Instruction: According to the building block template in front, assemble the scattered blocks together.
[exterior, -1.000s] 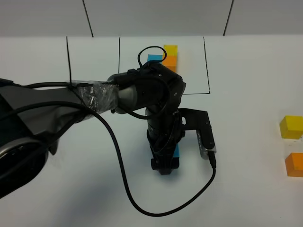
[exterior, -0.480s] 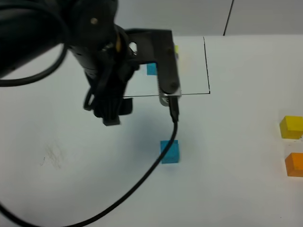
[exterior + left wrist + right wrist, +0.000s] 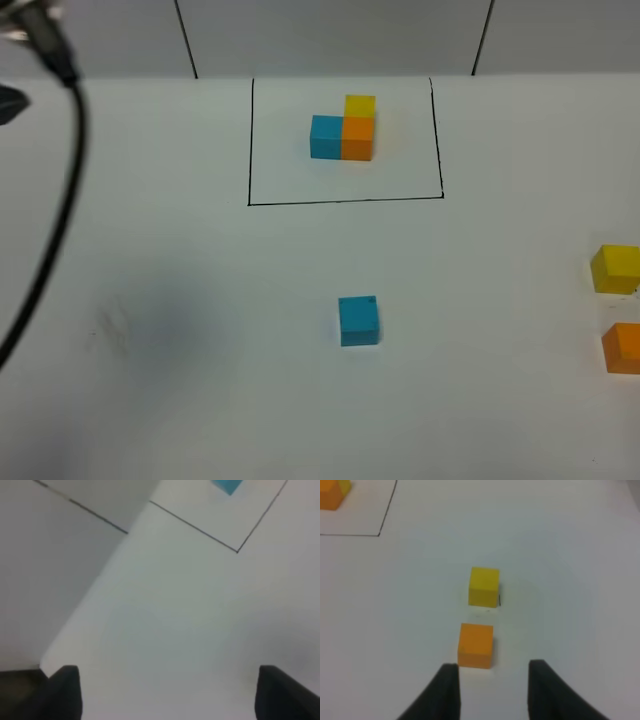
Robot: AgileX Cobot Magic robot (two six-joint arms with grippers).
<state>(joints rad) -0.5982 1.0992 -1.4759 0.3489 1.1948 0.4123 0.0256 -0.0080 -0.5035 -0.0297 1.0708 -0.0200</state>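
Just beyond right hand: orange block.

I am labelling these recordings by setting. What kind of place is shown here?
Probably a robot test bench: a plain white table, a black drawn rectangle framing a three-cube template, and loose cubes such as the blue cube.

Loose orange cube and yellow cube cropped at the overhead frame's right edge, template a blurred blue sliver in the left wrist view, left hand showing fingertips only.
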